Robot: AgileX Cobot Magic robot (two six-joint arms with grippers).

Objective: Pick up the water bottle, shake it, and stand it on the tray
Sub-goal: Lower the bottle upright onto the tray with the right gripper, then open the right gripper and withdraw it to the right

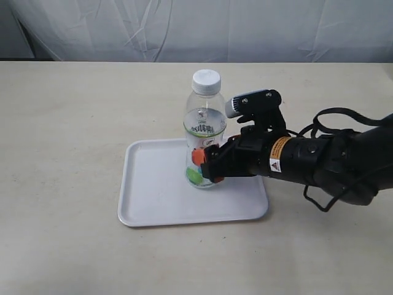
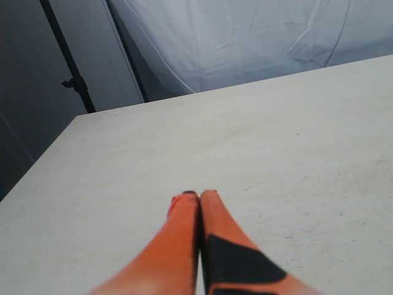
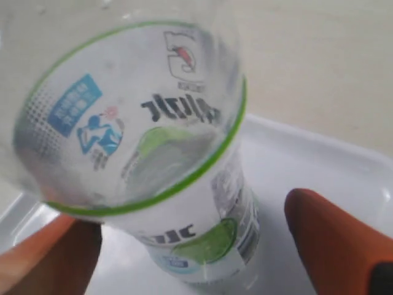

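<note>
Got the water bottle [image 1: 204, 132] standing upright on the tray [image 1: 153, 196], white cap on, a little right of the tray's middle in the exterior view. Down low at the label, the right gripper [image 1: 207, 167], reaching in from the right. Straddling the bottle, jaws apart: one orange finger [image 3: 46, 258] right up against the plastic, the other finger [image 3: 334, 243] clear of it (with a strip of white tray in the gap). Over to the left gripper [image 2: 198, 195]: closed up tight, orange tips pressed together, holding nothing, hovering above bare table [image 2: 276, 123].
</note>
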